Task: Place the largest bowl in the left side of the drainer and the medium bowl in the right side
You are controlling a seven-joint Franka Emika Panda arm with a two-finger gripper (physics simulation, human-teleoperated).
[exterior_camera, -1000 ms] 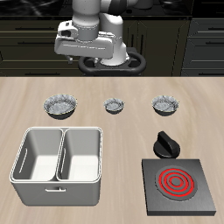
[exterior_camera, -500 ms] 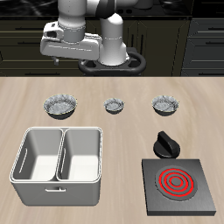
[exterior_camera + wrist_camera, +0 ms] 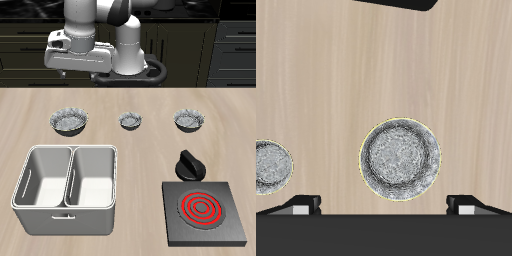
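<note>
Exterior view shows the Franka arm [image 3: 97, 25] raised over the back edge of the worktop [image 3: 150, 130], above the largest bowl [image 3: 69, 122]. The gripper [image 3: 72, 70] hangs high above that bowl, well clear of it. From this view the fingers are too dark and small to judge.

Three grey speckled bowls stand in a row across the back half of the worktop, each apart from the next. The largest bowl sits at one end of the row, farther back than the drainer [image 3: 66, 189]. The tiny bowl [image 3: 131, 121] stands in the middle of the row. The medium bowl [image 3: 189, 120] stands at the other end, farther back than the stove plate [image 3: 203, 212].

The drainer rests near the front edge of the worktop. Its centre wall splits it into two deep compartments, and both hold nothing. The black stove plate lies near the opposite front corner, with a red coil ring on top. A black knob [image 3: 189, 164] stands at its back edge.

The wrist view looks straight down on the wooden surface. The largest bowl [image 3: 400, 160] lies nearly centred under the camera, upright, its mottled pale inside showing. The tiny bowl [image 3: 271, 166] shows partly at the frame's edge. Two fingertips [image 3: 301, 203] peek in, set wide apart, so the jaws are spread with nothing between them.
</note>
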